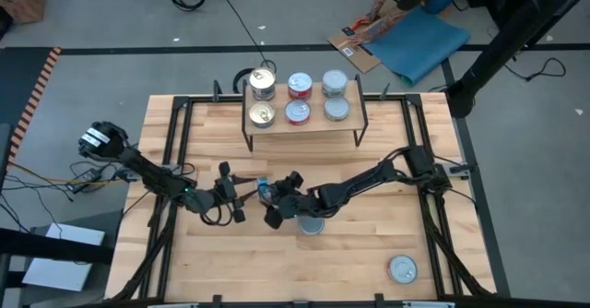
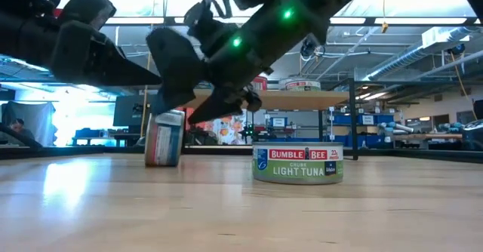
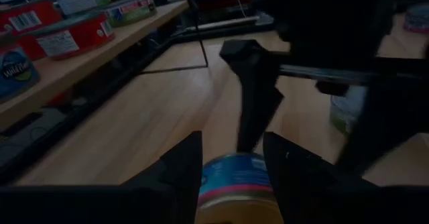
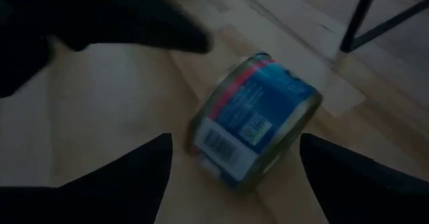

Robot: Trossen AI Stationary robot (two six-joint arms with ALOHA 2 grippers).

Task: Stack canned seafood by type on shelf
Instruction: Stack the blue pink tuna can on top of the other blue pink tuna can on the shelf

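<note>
Six tins sit in two rows on the shelf in the high view: two gold-topped tins to its left, two red-rimmed tins in the middle, two silver-topped tins to its right. In front of the shelf, the left gripper and the right gripper meet over a blue-labelled can. A flat tin lies just beside the right gripper, and another silver tin rests well apart, near the table's right front corner.

In the low view, the blue-labelled can stands on edge on the tabletop under both arms; a Bumble Bee light tuna tin lies flat beside it.

In the left wrist view, the left gripper's fingers flank the can closely; whether they grip it I cannot tell.

In the right wrist view, the right gripper's fingers are spread wide, apart from the can, which lies on its side.
</note>
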